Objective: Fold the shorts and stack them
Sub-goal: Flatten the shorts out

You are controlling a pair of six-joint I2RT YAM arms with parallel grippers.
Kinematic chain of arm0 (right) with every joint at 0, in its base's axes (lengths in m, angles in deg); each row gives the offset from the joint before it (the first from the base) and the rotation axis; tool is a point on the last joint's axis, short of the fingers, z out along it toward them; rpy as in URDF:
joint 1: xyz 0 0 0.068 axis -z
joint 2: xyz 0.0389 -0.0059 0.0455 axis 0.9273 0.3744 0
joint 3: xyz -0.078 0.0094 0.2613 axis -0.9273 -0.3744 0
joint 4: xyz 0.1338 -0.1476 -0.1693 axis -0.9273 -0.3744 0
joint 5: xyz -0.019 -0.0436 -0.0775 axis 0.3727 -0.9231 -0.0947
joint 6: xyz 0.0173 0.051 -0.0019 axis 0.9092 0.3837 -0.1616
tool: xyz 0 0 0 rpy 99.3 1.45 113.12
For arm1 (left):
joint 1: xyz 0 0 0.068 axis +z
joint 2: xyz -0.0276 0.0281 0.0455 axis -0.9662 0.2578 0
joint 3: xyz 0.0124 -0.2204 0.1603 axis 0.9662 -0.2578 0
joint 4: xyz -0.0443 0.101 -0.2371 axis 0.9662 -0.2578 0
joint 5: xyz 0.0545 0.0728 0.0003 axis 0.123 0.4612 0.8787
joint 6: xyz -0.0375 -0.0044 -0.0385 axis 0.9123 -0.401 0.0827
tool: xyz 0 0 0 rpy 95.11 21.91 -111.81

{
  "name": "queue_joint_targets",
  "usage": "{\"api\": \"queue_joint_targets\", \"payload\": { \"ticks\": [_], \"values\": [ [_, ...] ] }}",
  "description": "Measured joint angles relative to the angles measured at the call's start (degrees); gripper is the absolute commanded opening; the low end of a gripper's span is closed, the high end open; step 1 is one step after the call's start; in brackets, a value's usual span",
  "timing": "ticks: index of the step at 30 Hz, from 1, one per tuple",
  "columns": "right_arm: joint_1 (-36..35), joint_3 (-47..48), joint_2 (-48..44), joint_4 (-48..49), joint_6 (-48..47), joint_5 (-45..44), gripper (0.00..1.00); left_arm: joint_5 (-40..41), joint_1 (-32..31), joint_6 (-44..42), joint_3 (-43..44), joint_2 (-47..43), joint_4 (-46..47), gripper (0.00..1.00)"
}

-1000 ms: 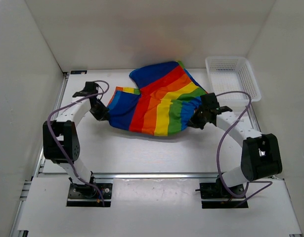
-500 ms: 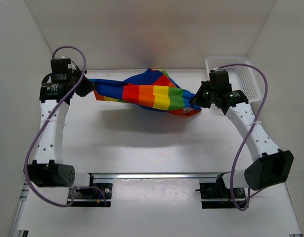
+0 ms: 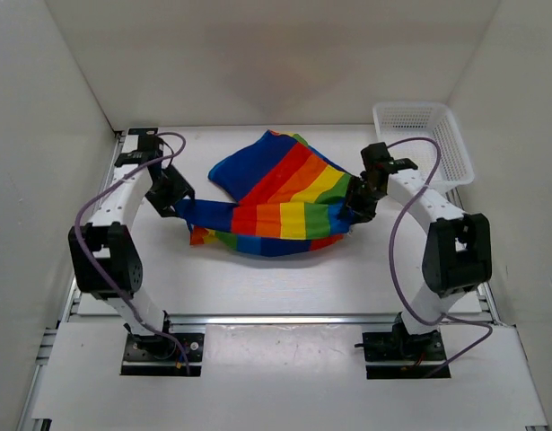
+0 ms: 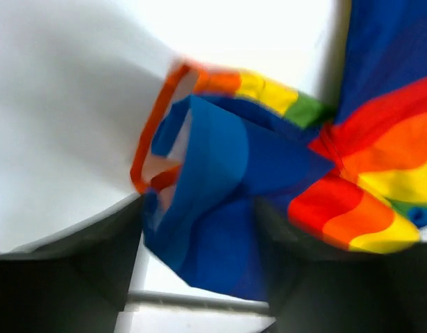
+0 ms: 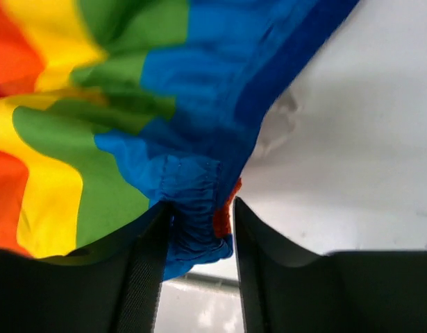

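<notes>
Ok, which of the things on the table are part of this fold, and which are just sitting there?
Part of the job:
- shorts, rainbow striped, stretched between the arms
- left gripper, opening at one end
- right gripper, opening at the other end

Just lying about:
- white mesh basket, far right corner, apart from the shorts

Two white-and-black arms reach forward, elbows bowed outward, wrists turned inward toward each other. Black two-finger left gripper (image 3: 179,205) opens around a bunched blue corner of the rainbow-striped cloth shorts (image 3: 280,193); its fingers (image 4: 74,270) are blurred. Black two-finger right gripper (image 3: 354,209) opens around the blue hem, fingers (image 5: 140,277) partly apart.
</notes>
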Motion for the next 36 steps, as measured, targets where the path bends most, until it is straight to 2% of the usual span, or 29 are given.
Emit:
{"api": "queue_joint_targets", "payload": {
  "ticks": [1,3,7,12,17,19,20,21,22,23,24,26,32,36],
  "values": [
    [0.17,0.37,1.86,0.61,-0.02,-0.52,0.59,0.42,-0.15,-0.44,1.27,1.86,0.33,0.84],
    [0.24,0.26,2.45,0.33,-0.17,-1.53,0.63,1.66,-0.52,-1.49,1.57,1.92,0.35,0.85],
    [0.20,-2.99,-2.73,1.29,-0.81,-3.17,0.64,3.69,-0.83,-2.80,-0.92,-4.81,0.37,0.85],
    [0.20,-10.64,-9.16,2.82,-0.87,-3.67,0.66,5.14,-0.87,-2.58,-10.29,-14.91,1.03,0.85],
    [0.20,-13.88,-9.29,4.28,0.13,-1.38,0.64,4.59,-1.05,-1.97,-14.71,-14.80,0.96,0.84],
    [0.20,-13.97,-9.29,5.05,0.72,0.00,0.56,4.09,-1.22,-1.49,-15.93,-14.64,1.86,0.74],
    [0.20,-13.97,-9.29,5.73,0.94,0.74,0.40,3.87,-1.27,-1.03,-16.57,-14.64,2.14,0.66],
    [0.20,-13.94,-9.29,6.27,1.22,1.29,0.29,3.58,-1.27,-0.79,-17.20,-14.64,2.38,0.57],
    [0.20,-13.90,-9.29,6.91,1.97,1.90,0.22,3.30,-1.27,-0.63,-17.79,-14.64,2.67,0.30],
    [0.20,-13.81,-9.29,7.26,2.36,2.27,0.16,3.06,-1.27,-0.15,-18.08,-14.64,2.71,0.17],
    [0.20,-13.64,-9.22,7.45,2.51,2.58,0.05,2.84,-1.27,-0.20,-18.18,-14.62,2.82,0.10],
    [0.20,-13.00,-9.01,7.61,3.10,2.99,0.00,2.45,-1.27,-0.48,-18.18,-14.64,3.41,0.10],
    [0.20,-12.48,-9.29,7.08,3.45,2.54,0.00,2.43,-1.27,-0.57,-18.16,-15.17,3.50,0.10],
    [0.20,-15.52,-12.26,5.53,3.02,0.35,0.00,2.82,-1.27,-0.83,-17.99,-17.20,1.66,0.11]
  ]
}}
